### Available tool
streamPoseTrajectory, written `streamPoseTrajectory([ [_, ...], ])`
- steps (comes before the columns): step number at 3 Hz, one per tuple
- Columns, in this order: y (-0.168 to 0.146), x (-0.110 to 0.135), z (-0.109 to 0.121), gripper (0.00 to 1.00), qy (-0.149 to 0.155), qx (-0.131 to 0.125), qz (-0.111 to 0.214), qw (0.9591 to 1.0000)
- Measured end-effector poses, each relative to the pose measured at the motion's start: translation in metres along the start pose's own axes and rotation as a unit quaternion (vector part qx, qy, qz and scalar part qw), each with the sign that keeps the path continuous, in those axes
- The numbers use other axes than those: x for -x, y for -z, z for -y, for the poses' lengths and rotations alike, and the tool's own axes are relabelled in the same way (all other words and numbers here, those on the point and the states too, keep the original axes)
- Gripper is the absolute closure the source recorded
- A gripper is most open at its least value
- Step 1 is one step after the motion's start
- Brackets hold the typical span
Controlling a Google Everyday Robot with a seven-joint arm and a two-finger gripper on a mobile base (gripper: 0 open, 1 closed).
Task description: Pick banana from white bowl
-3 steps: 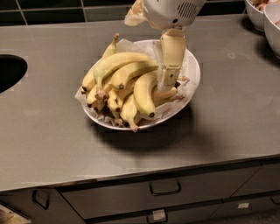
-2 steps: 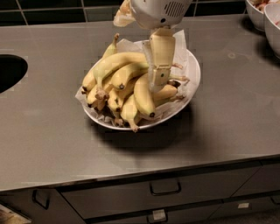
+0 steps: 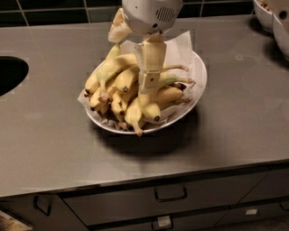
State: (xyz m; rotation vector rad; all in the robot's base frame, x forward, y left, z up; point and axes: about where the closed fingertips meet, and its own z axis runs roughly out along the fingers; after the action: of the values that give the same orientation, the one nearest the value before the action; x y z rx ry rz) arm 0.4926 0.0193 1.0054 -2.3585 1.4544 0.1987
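Observation:
A wide white bowl (image 3: 199, 86) lined with crinkled white paper stands mid-counter, piled with several yellow bananas. A long slender banana (image 3: 170, 80), greenish toward its thin stem, lies on the right side of the pile with its stem pointing right. My gripper (image 3: 149, 86) reaches down at a slant from the white wrist housing (image 3: 151, 13) onto the middle of the pile, just left of that slender banana and against the bananas around it. It hides part of the pile behind it.
A dark round sink opening (image 3: 9, 72) is cut into the grey counter at the left. Smaller white bowls (image 3: 276, 20) stand at the back right corner. Drawers with handles (image 3: 170, 195) run below the counter's front edge. Dark tiles back the counter.
My gripper has moved left across the bowl, from its right side to the middle of the pile. The bananas and bowl have not visibly shifted.

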Motion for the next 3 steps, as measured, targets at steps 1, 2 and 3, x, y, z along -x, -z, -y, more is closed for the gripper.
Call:
streamPoseTrajectory([
  [1, 0.004, 0.000, 0.000, 0.30, -0.006, 0.004, -0.003, 1.0000],
  [2, 0.016, 0.000, -0.004, 0.35, -0.014, -0.002, -0.010, 0.9998],
  [3, 0.019, 0.001, -0.001, 0.42, -0.015, -0.002, -0.002, 0.9999],
])
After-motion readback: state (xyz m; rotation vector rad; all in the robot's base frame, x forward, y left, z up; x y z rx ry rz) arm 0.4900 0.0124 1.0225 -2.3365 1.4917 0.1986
